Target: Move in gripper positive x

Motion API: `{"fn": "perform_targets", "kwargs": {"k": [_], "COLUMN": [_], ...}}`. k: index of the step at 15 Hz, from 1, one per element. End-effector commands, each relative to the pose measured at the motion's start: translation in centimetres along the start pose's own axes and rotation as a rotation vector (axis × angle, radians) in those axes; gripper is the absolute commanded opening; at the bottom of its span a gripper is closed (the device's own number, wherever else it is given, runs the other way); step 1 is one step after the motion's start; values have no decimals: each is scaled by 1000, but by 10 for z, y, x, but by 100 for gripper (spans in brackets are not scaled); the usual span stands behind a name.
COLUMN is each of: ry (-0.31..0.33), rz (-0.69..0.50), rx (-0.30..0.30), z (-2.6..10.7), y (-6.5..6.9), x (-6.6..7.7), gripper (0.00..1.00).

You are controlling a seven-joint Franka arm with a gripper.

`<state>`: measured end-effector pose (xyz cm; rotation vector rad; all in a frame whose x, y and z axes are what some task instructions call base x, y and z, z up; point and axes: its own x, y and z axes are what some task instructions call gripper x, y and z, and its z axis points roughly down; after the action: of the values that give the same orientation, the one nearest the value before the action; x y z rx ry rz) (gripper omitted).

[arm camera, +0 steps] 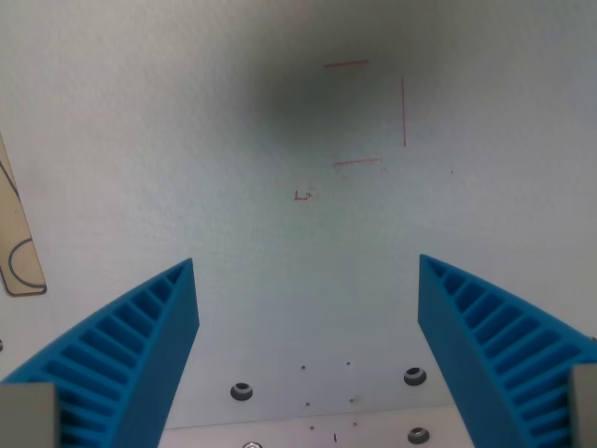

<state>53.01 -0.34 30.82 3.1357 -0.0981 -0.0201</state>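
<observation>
Presently, one wrist view, looking down on a pale work surface (140, 140).

Item 1: gripper (308, 271). Two blue ribbed fingers, one at the near left (131, 345), one at the near right (494, 336). Jaws spread wide, nothing between them; bare surface shows through the gap.

Item 2: red pen marks (368, 112) on the surface, far of the gripper and slightly right of its midline. Three thin strokes, two short horizontals and one vertical on the right, forming an incomplete square open on the left. A smaller red scribble (302, 194) lies nearer, just left of that outline. A soft dark shadow falls over this area.

Item 3: tan flat piece with a dark curved line (17, 252), at the left edge, mostly cut off; identity cannot be told.

Item 4: screw holes (242, 390) and small specks on the near strip of the surface, between the fingers.

Task note: the move concerns the gripper itself, with no object to grasp. Which on-screen direction is gripper positive x cannot be read from the picture. Judged: the path looks free of obstacles on every side except the tan piece to the left.
</observation>
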Motion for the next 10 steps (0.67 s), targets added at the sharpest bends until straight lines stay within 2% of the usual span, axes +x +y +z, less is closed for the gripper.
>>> {"fn": "perform_targets", "kwargs": {"k": [1, 10], "ry": [2, 2], "rz": [0, 0], "rx": [0, 0], "z": [-1, -1], "y": [0, 0], "x": [5, 50], "gripper": [100, 100]}}
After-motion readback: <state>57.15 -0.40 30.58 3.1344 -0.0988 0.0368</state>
